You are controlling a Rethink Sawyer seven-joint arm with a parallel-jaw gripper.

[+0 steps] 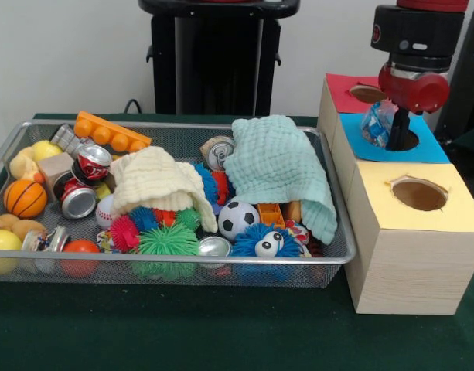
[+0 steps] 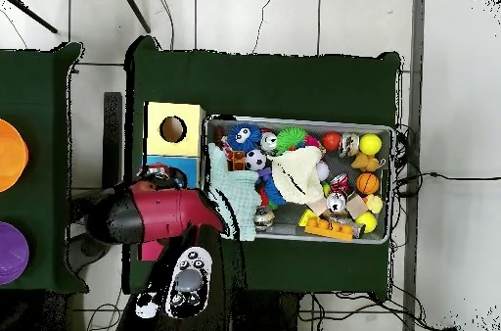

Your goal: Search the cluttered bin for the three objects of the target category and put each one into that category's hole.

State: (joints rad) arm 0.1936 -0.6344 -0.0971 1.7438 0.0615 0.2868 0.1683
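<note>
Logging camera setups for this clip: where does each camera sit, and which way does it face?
Front view: across the table, facing the wire bin; the gripper hangs over the blue box.
Overhead view: above, looking straight down; the red arm covers the blue box.
Both show the bin, the green cloth and the yellow box.
</note>
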